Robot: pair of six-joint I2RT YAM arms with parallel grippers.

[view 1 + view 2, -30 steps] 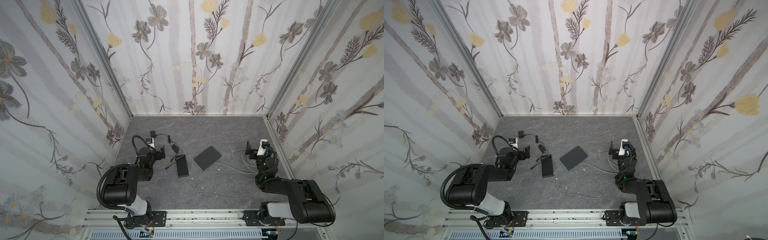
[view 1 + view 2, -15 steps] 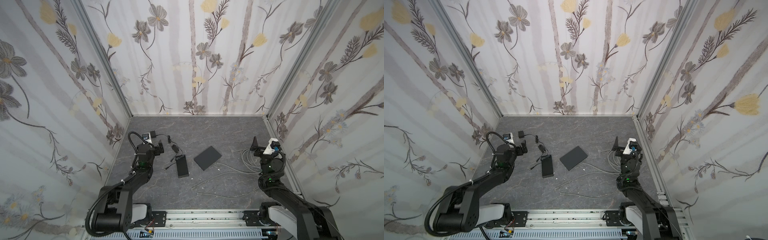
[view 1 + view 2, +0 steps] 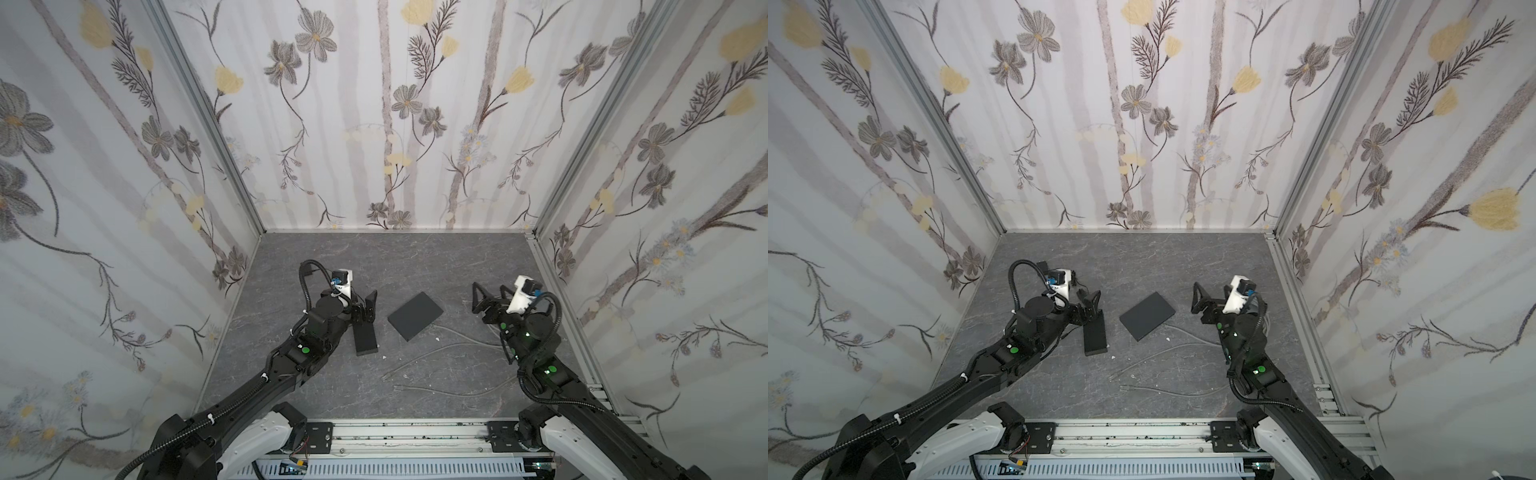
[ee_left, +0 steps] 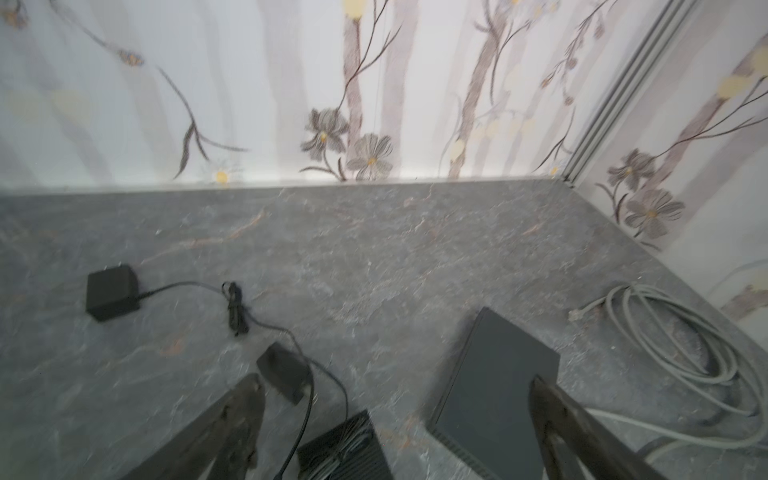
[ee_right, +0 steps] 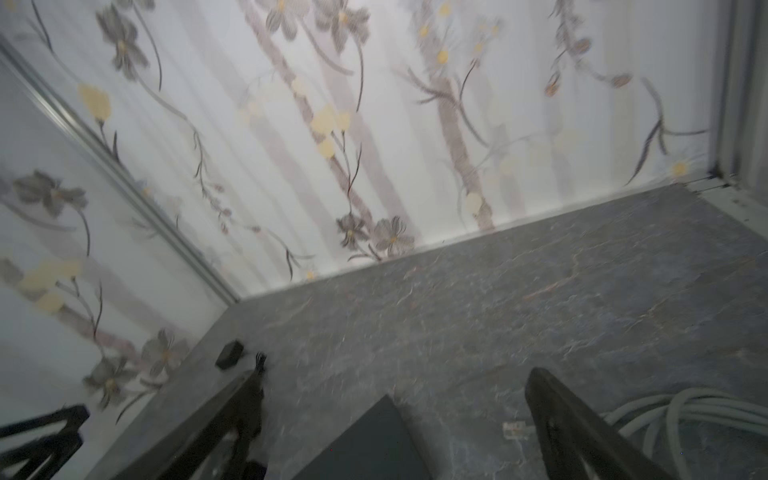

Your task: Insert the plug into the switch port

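Observation:
The switch (image 3: 415, 316) (image 3: 1147, 316) is a flat dark grey oblong box lying mid-floor, with a ribbed edge showing in the left wrist view (image 4: 494, 395). A clear plug (image 5: 515, 430) (image 4: 579, 313) ends a coiled grey cable (image 4: 681, 345) on the floor right of the switch. My left gripper (image 3: 365, 307) (image 4: 395, 384) hovers open over the far end of a narrow black box (image 3: 365, 336), left of the switch. Right of the switch, my right gripper (image 3: 490, 293) (image 5: 395, 376) is open and empty above the floor, the plug near one finger.
A black power adapter (image 4: 110, 293) with a thin black cord (image 4: 237, 307) lies at the back left, its cord running to the narrow black box (image 3: 1095, 338). Loose grey cable ends (image 3: 384, 377) (image 3: 1123, 387) lie in front of the switch. Patterned walls close three sides.
Both arms have unfolded from their low folded posture and reached forward and up. The left gripper has swung in towards the narrow black box. Both grippers stay open.

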